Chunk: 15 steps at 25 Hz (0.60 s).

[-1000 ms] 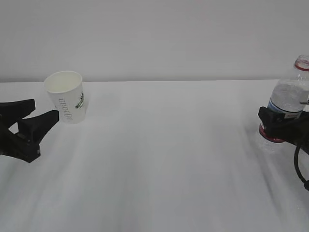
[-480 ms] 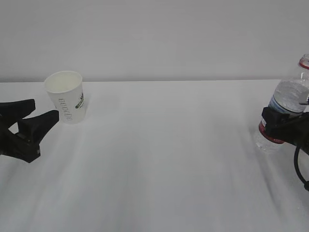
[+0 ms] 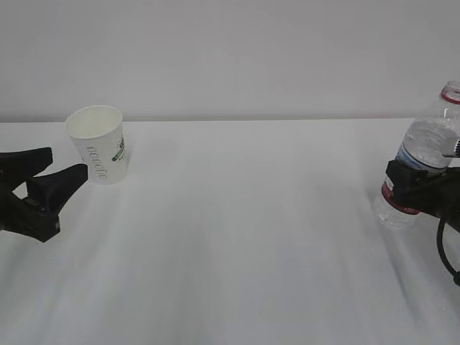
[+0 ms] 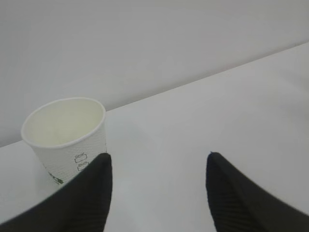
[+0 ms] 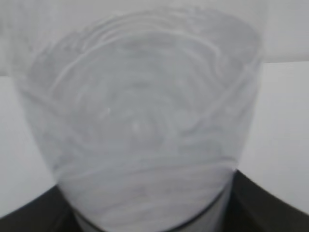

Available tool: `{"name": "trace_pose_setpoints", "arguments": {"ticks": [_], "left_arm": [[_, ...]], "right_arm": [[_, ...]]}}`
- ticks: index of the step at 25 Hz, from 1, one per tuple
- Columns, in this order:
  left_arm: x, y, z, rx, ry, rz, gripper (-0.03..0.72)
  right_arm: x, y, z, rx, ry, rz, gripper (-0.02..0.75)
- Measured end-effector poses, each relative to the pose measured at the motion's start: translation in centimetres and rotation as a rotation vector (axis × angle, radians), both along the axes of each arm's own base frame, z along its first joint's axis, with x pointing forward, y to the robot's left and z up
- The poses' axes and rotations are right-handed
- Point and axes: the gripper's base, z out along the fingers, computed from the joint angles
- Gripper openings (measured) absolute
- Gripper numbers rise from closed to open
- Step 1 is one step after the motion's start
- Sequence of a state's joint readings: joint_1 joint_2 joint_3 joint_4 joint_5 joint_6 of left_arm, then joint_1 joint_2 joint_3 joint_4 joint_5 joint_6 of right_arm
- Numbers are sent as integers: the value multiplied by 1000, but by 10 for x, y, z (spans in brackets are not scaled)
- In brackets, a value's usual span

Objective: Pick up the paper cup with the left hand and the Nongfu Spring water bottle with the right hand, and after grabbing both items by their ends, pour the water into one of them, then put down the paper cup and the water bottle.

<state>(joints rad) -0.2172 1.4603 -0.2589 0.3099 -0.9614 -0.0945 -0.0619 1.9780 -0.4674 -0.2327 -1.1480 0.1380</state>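
From the exterior view we see the small white tapered paper cup [image 3: 98, 144] upright at the far left of the white table [image 3: 244, 237], its base by the tip of the black two-finger left gripper [image 3: 52, 167], whose jaws stand wide. At the right edge, the black blocky right gripper [image 3: 420, 188] clamps the clear plastic water bottle [image 3: 424, 167] at its red-and-white label; the bottle leans, neck up.

At the left wrist, we find the cup outside the spread fingers [image 4: 79, 198], beyond the left one.

At the right wrist, the bottle fills the frame between dark jaws.
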Motion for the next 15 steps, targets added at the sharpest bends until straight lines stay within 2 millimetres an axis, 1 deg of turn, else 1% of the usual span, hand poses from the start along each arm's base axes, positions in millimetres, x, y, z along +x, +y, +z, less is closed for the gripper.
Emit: {"name": "trace_pose_setpoints", "arguments": {"ticks": [6, 8, 15], "left_arm": [[0, 0, 0, 0, 0, 0, 453], [0, 0, 0, 0, 0, 0, 453], [0, 0, 0, 0, 0, 0, 453]], "right_arm": [[-1, 2, 0, -2, 0, 21, 442], [-5, 2, -1, 0, 4, 17, 442], [-21, 0, 10, -25, 45, -8, 441]]}}
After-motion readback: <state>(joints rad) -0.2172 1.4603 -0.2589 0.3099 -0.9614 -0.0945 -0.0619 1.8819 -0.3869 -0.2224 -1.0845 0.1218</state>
